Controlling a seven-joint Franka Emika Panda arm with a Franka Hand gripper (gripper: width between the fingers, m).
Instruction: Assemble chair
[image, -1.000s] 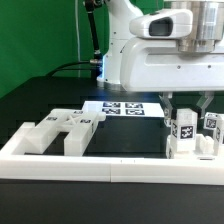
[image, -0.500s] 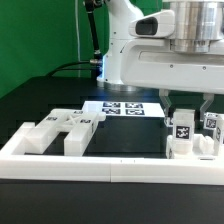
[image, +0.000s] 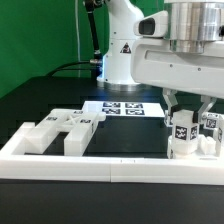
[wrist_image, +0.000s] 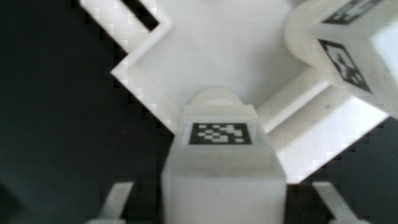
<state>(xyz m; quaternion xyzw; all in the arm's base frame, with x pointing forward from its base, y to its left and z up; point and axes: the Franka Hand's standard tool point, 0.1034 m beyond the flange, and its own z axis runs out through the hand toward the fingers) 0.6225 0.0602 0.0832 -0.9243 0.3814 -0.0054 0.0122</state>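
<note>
Exterior view puts the action at the right of the frame, where the Franka arm's two-finger gripper (image: 184, 118) has its dark fingers drawn in close on either side of an upright chunky white plastic block with a black-and-white square tag (image: 183, 133), one piece of the chair. The jaws look partly closed and clamped on that tagged block, whose foot seems to touch the black table just behind the long low white border rail (image: 110, 166). A second tagged white block (image: 210, 128) stands just beside it, further right, and a larger white chair piece lies at the left of the frame, well apart from the gripper. The flat white marker board (image: 123, 107) sits mid-frame behind. In the wrist view the held block (wrist_image: 221, 150) rises between the two pale finger pads, tag facing the camera, with an angular white piece (wrist_image: 187, 60) below it and the neighbouring tagged block (wrist_image: 342, 45) in the upper right of the frame. The main risk, as I judge it, is crowding: any sideways or twisting move could knock the neighbour or catch the rail. A grip this high on smooth plastic might also let the block swivel, spoiling its alignment for joining.
</note>
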